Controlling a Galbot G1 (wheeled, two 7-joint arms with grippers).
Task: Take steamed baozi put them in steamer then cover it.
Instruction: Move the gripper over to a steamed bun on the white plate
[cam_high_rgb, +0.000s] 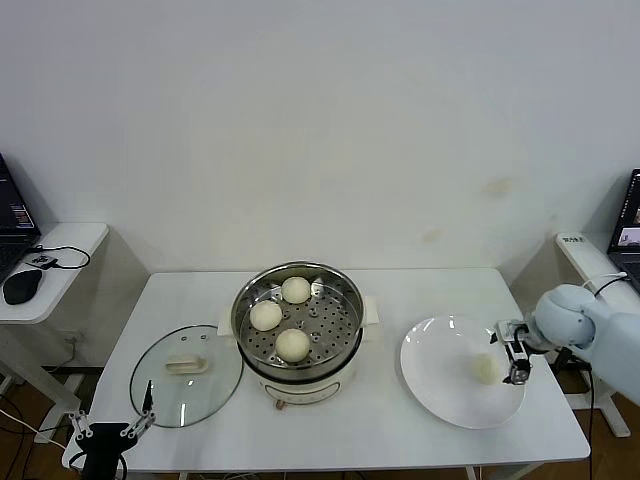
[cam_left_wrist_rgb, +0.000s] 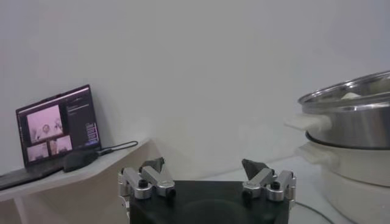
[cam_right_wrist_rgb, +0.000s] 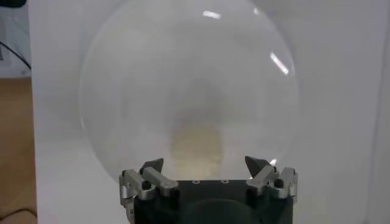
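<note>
The right gripper (cam_high_rgb: 510, 352) hangs over the right edge of the white plate (cam_high_rgb: 440, 385), its fingers spread apart and empty, pointed toward the single baozi on the plate (cam_high_rgb: 486, 369); in the right wrist view that same bun (cam_right_wrist_rgb: 196, 143) sits just ahead of the open fingertips (cam_right_wrist_rgb: 153, 165), not yet between them, with nothing touching it. The plate rests on the right part of the white table (cam_high_rgb: 400, 440), just beside the steamer (cam_high_rgb: 298, 330); the steamer stands at the table's middle, uncovered, its steel pot sitting on a cream-white base; three baozi in the steamer (cam_high_rgb: 292, 344) lie on the perforated tray, one at the far side, one to the left and one at the near side, each apart from the others. The cover (cam_high_rgb: 186, 375) lies flat on the table to the left of the steamer, handle up, its rim close to the steamer's base. The left gripper (cam_high_rgb: 112, 427) is parked high above the near left corner of the table, beside the cover's near edge, its fingers open and holding nothing; its wrist view shows the steamer's side (cam_left_wrist_rgb: 353, 125) off to one side. A side desk (cam_high_rgb: 50, 262) with a mouse (cam_high_rgb: 22, 286) stands at the far left.
</note>
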